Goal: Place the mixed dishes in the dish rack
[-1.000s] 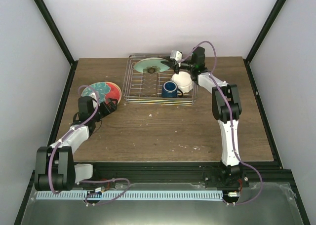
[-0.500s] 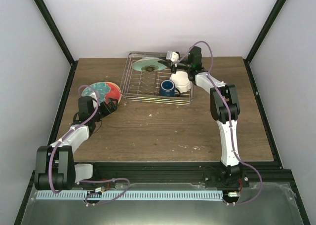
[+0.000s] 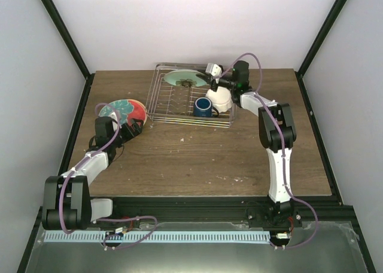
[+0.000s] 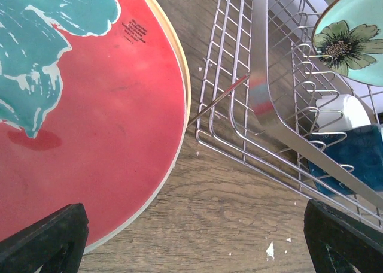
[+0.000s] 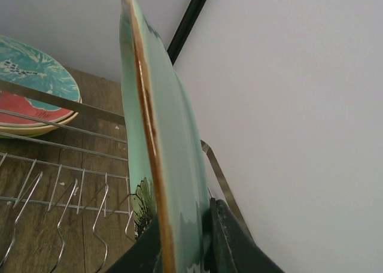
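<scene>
Wooden table (image 3: 197, 159), tan-rimmed pale-green flower plate (image 5: 175, 159) clenched in right fingers (image 5: 232, 244), left fingers (image 4: 48, 237) spread

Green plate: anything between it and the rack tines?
Nothing visible. Right gripper holds green plate over bare tines at the dish rack's back; blue mug and white dish sit nearer the front.

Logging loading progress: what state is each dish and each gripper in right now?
pale-green plate: on edge at the dish rack's far end, held.
right gripper: shut on the pale-green plate.
blue mug: in the rack.
white dish: in the rack, beside the mug.
red and teal plate: flat on the table, not racked.
left gripper: open, empty.
</scene>
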